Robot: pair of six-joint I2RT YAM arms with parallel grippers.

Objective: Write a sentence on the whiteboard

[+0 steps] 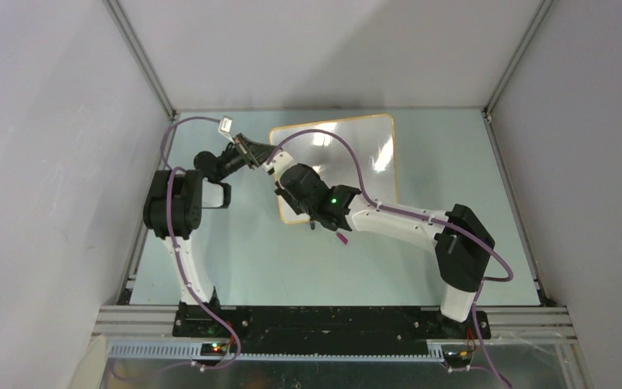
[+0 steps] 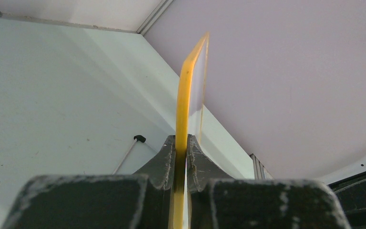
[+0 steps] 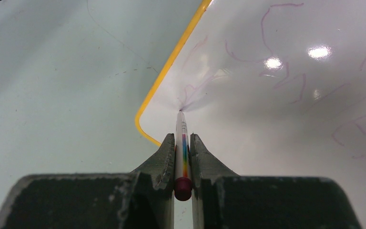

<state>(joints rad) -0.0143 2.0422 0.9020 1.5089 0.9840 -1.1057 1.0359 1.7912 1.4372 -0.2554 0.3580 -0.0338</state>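
The whiteboard (image 1: 364,150), glossy white with an orange-yellow frame, is held up over the back middle of the table. My left gripper (image 1: 257,154) is shut on its left edge. In the left wrist view the yellow frame (image 2: 185,95) runs edge-on out of that gripper (image 2: 181,143). My right gripper (image 1: 324,225) is over the board's near-left corner, shut on a thin white marker (image 3: 182,133) with a rainbow stripe and a dark red end. The marker's tip touches the whiteboard (image 3: 276,119) just inside the rounded corner. Faint purple strokes (image 3: 267,28) cross the board.
The pale green table (image 1: 251,259) is boxed in by grey walls with aluminium posts (image 1: 142,57) at the back corners. A purple cable with a white plug (image 1: 225,124) hangs by the left arm. A thin white rod with a black tip (image 2: 139,139) lies on the table.
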